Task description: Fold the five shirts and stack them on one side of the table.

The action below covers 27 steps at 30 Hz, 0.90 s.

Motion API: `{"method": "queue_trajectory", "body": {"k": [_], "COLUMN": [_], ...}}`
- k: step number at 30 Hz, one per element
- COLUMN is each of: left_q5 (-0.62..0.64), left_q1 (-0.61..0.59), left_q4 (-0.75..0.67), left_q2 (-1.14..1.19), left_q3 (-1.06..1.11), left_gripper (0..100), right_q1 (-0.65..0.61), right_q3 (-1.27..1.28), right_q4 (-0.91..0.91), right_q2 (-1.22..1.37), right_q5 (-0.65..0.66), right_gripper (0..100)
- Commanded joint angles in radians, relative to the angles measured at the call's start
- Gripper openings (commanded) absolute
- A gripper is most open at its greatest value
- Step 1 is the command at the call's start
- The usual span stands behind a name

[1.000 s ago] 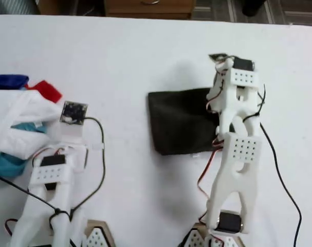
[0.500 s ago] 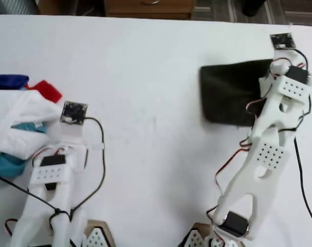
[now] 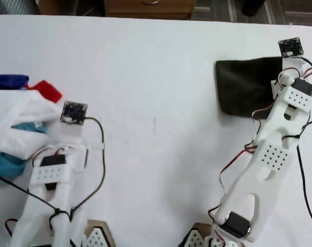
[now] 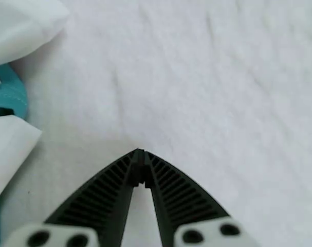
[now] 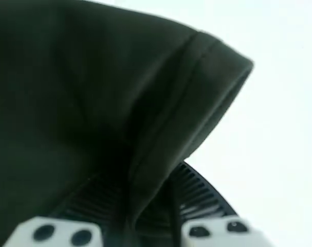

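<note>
Bearing a dark shirt, the table fronts seemingly wooden furniture.

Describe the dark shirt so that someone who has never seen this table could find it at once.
On the white table, look to the right arm. At its tip lies a folded shirt, alone. It is the only dark one; the pile by the left arm is white, teal, red and blue.

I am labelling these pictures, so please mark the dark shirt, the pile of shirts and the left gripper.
dark shirt (image 3: 243, 87), high view, middle of the cloth.
pile of shirts (image 3: 21, 117), high view, its white top layer.
left gripper (image 4: 139, 154), left wrist view, its closed fingertips.
</note>
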Motion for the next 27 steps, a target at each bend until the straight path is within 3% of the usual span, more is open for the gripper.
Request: {"method": "queue_trajectory", "body": {"k": [1,10,16,27], "left_q5": [-0.008,-0.008,-0.008,-0.008], "left_q1": [0.012,0.012,0.012,0.015], "left_q4": [-0.014,-0.014,-0.014,-0.014], "left_q2": [-0.023,-0.023,-0.023,-0.023], "left_q3": [-0.002,-0.002,-0.002,-0.002], "left_gripper": [3,3,3,3], "right_q1": [0.018,0.01,0.044,0.059], "right_q3": [-0.046,-0.048,-0.048,-0.048], "right_q4": [-0.028,-0.041,-0.004,0.196], "right_q2": [-0.002,-0.002,-0.067,-0.268], "right_q5": [0.012,0.008,-0.041,-0.255], "right_gripper": [2.0,2.8,23.8,22.5]}}
